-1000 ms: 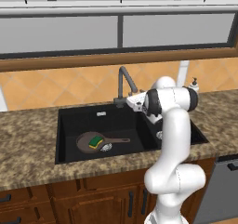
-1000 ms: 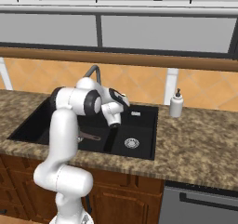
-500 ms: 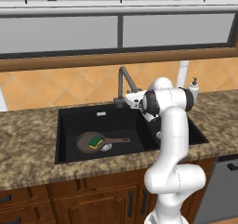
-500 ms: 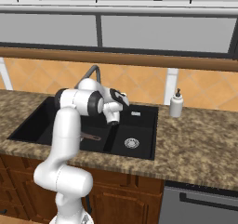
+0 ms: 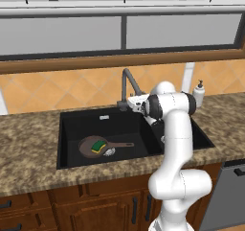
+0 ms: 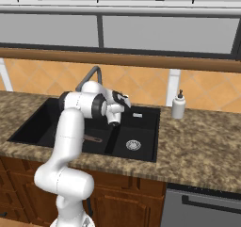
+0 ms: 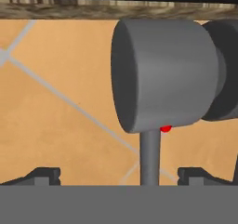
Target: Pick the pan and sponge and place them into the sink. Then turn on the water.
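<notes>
I am steering a white robot arm in a rendered kitchen, and its claw (image 7: 119, 175) sits right at the back of a black double-basin sink (image 5: 72, 129), close against the base of a dark grey gooseneck faucet (image 5: 128, 84).

Well below the claw and off to its side, in the larger basin, lies a round, shallow, dark brown frying pan (image 5: 88, 146) with a long thin handle pointing toward the basin divider. A small rectangular sponge (image 5: 99, 145), green on top and yellow underneath, rests on the pan. Both already lie in the sink, so I judge the water is what remains. No blue stream runs from the spout.

Through the hand camera, a stubby grey cylindrical faucet knob (image 7: 160, 74) on a thin grey lever stem (image 7: 150, 157) fills the space just ahead of the claw, with orange wall tile behind. The stem stands between the two dark fingertips (image 7: 44, 175), which are spread wide apart and pinch nothing.

I judge the lever to be rigid, smooth metal, light to move but likely slippery. The thin stem offers little to grip, so I would push against the side of the stem or knob rather than squeeze it.
</notes>
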Tool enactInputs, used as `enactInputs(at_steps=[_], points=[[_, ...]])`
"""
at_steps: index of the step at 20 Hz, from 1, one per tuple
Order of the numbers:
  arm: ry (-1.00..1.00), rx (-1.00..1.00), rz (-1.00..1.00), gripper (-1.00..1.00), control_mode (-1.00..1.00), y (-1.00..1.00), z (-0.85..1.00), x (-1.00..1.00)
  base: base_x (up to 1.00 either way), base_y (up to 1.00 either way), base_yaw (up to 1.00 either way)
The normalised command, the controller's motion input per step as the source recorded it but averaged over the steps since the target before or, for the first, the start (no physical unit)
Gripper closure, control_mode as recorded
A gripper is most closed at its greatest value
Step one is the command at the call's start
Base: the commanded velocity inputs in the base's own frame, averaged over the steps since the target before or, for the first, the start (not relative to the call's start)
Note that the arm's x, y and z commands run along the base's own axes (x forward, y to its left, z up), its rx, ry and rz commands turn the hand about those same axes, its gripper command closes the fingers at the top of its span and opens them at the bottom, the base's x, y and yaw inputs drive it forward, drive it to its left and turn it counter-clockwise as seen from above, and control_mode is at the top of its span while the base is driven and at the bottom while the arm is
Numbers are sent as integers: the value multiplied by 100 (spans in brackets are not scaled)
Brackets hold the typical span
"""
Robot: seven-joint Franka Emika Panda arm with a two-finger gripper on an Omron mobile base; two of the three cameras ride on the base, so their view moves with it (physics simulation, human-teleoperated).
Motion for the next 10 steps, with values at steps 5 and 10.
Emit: enactInputs(at_steps=[5,10], points=[[0,0,-3,-100,-100,0,-18,26,0,0,0],[0,0,-3,-100,-100,0,-26,28,0,0,0]])
